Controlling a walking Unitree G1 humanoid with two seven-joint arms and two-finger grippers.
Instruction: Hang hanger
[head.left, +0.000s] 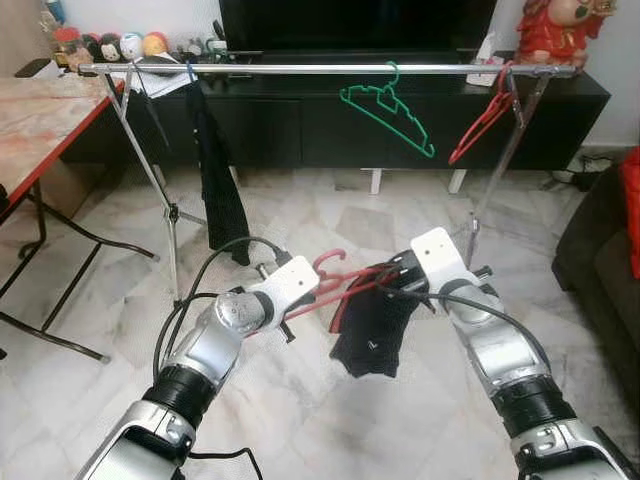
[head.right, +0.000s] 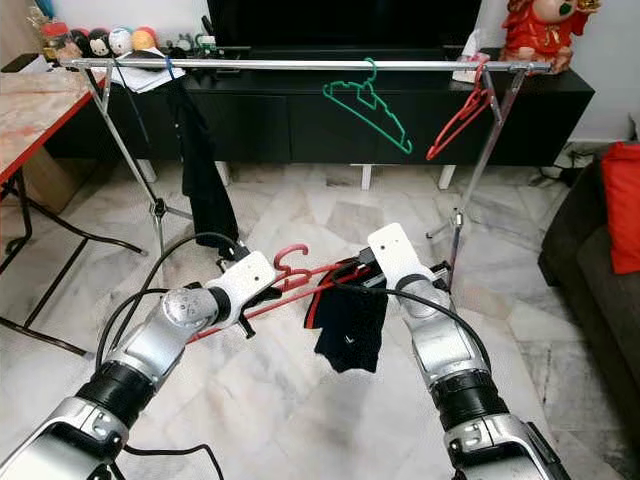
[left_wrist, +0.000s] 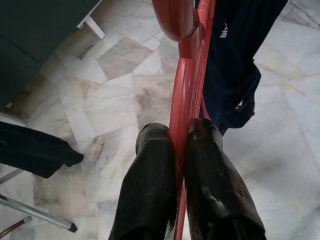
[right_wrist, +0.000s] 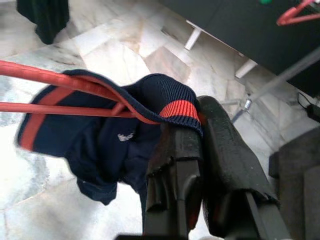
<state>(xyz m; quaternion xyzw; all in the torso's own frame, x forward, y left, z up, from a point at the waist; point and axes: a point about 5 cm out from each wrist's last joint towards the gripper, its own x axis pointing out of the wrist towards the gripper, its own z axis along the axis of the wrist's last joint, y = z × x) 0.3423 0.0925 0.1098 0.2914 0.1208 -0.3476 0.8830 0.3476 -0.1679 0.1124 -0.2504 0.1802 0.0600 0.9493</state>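
Red hanger (head.left: 330, 285) with dark shirt (head.left: 372, 335), clamped by left tool (left_wrist: 181, 145) and right tool (right_wrist: 200, 130), low before rail (head.left: 330, 68).

Red hanger (head.left: 330, 285) bearing a navy garment (right_wrist: 115, 145) with red-banded trim and small white logo; green hanger (head.left: 390, 115) and second red hanger (head.left: 485, 120) on silver rail (head.left: 330, 68); white-grey marbled floor (head.left: 330, 215).
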